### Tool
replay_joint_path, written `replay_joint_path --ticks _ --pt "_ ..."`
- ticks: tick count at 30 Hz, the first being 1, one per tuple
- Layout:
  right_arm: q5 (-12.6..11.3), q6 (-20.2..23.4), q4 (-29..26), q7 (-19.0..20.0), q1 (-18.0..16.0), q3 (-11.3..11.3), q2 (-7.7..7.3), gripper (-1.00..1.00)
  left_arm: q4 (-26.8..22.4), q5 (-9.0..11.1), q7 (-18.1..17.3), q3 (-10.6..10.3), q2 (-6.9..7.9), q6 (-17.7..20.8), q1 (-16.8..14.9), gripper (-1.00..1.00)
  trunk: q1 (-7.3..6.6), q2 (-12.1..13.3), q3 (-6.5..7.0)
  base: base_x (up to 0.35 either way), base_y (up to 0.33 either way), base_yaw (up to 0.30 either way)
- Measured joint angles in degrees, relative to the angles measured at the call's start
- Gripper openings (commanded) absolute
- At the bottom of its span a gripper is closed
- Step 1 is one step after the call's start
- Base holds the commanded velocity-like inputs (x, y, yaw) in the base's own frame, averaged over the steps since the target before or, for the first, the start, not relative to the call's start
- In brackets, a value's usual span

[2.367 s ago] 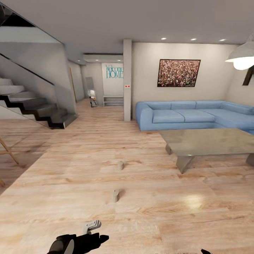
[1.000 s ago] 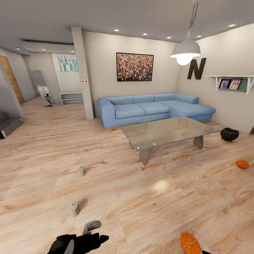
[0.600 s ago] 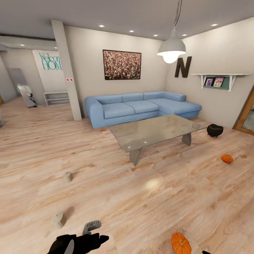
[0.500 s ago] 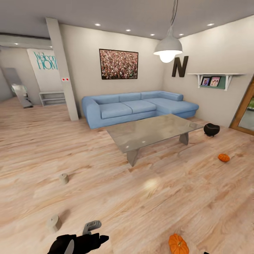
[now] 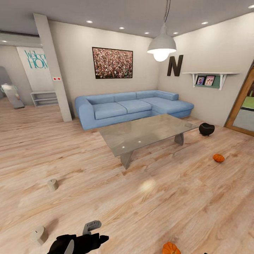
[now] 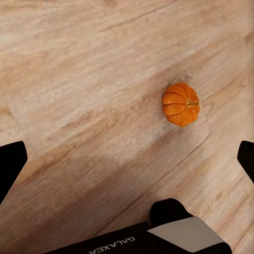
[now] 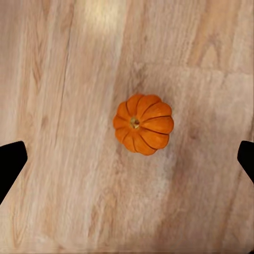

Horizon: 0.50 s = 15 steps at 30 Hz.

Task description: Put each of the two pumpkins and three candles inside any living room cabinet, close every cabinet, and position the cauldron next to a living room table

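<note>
Your right claw [image 7: 127, 156] hangs released over the floor, its two fingertips spread wide, and the near pumpkin [image 7: 143, 124] sits between them, straight below, stem up. Your left claw [image 6: 127, 159] is spread open too and empty, with that same pumpkin [image 6: 181, 103] off to one side of its line.

In the head view, the left arm shows low in front of you, and the near pumpkin [image 5: 171, 248] rests on the wooden floor [image 5: 148, 197] just to its right, close to your base. It is probably light and stiff, with a smooth ribbed skin that may slide under the pads. I would take it across the belly, pads on opposite ribs below the widest part, not by the short stem.

Farther out, one candle [image 5: 38, 235] stands on the floor near the left arm and a second candle [image 5: 52, 184] stands beyond it. These are small plain cylinders, likely light and easy to tip, so close on them low across the side.

The desk [image 5: 148, 131] sits mid-room before the blue sofa [image 5: 130, 106]. The other pumpkin [image 5: 218, 158] lies on the floor well to the right of it, and the cauldron [image 5: 206, 129] stands near the desk's far right corner, apart from it. It looks bulky; its flared rim seems the best hold. I cannot see any cabinet from here.
</note>
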Motion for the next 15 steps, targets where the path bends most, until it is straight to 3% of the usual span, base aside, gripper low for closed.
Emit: replay_joint_path --ticks 3,10,15 --pt "0.07 0.87 -0.05 0.11 0.00 -0.02 -0.04 1.00 0.00 0.00 -0.01 0.00 0.00 0.00 0.00 1.00 0.00 0.00 0.00 0.005 -0.004 -0.049" --pt "0.17 0.76 0.00 -0.23 0.00 0.00 -0.01 1.00 -0.04 0.04 -0.02 -0.13 -0.10 0.01 -0.01 1.00 0.00 0.00 0.00 0.001 0.000 -0.180" --pt "0.11 1.07 0.02 -0.67 0.00 -0.14 0.00 1.00 -1.89 0.23 0.04 -3.52 -0.74 0.31 -0.11 1.00 0.00 0.00 0.00 0.000 -0.016 -0.019"
